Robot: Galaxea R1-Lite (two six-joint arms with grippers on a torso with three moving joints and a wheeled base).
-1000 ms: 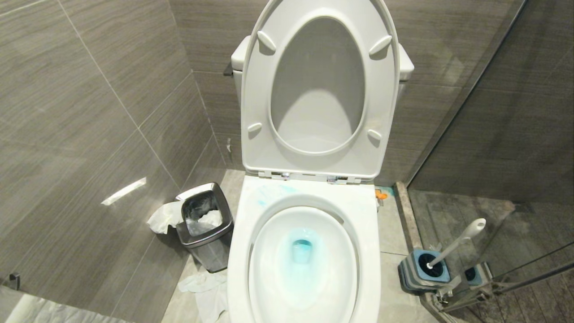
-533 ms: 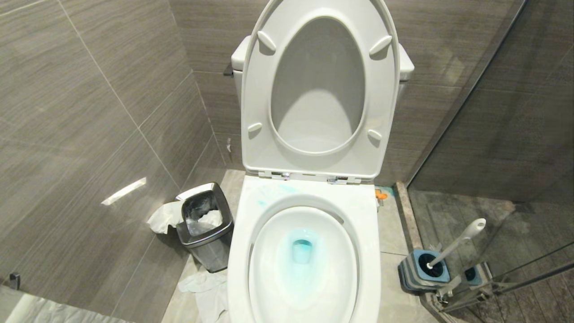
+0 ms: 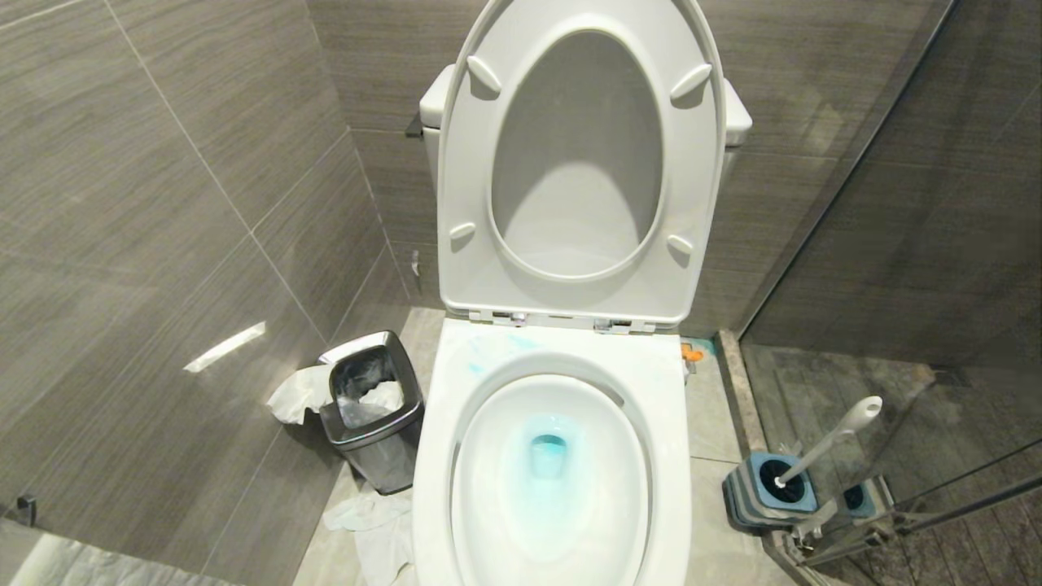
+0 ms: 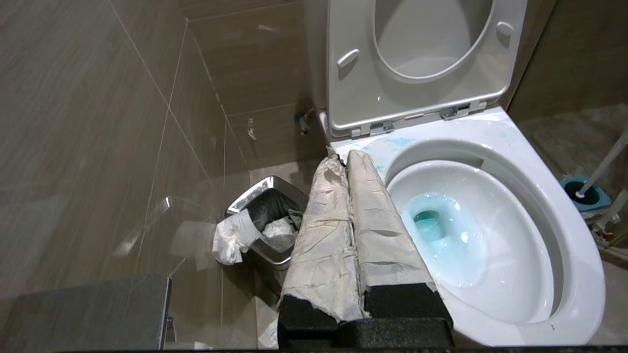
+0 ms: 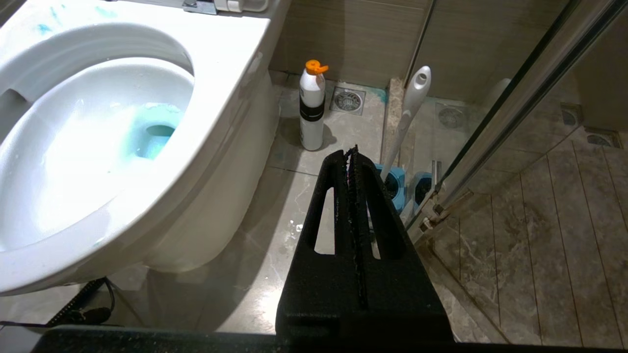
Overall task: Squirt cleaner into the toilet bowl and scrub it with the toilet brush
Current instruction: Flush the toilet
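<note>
1. White glossy ceramic fills the middle of the head view: the toilet bowl (image 3: 553, 480) is cut off at the near edge, its seat and lid (image 3: 580, 163) raised against the tank. Blue-tinted water sits in the drain and faint blue smears mark the rim behind the opening.
2. Glass shower door (image 3: 895, 244) stands on the robot's right; the brush and its holder show a second time in it as a reflection.
3. Steel waste bin (image 3: 372, 407) sits on the floor on the left of the bowl, crumpled paper hanging over its edge and more lying on the tiles.
4. Neither arm shows in the head view. The left claw (image 4: 347, 159), fingers wrapped in worn pale tape, is pressed fully together with nothing in it, held back in front of the toilet.
5. The right claw (image 5: 352, 152) is also closed and empty, held back above the floor on the right.
6. The toilet brush (image 3: 830, 439) leans in its square blue-and-grey holder (image 3: 769, 488) by the door; the bristle head is hidden inside.
7. The cleaner (image 5: 312, 110), white with a dark band and orange cap, stands upright on the floor beside the bowl's base, near a floor drain (image 5: 347, 100); in the head view only its cap peeks out.
</note>
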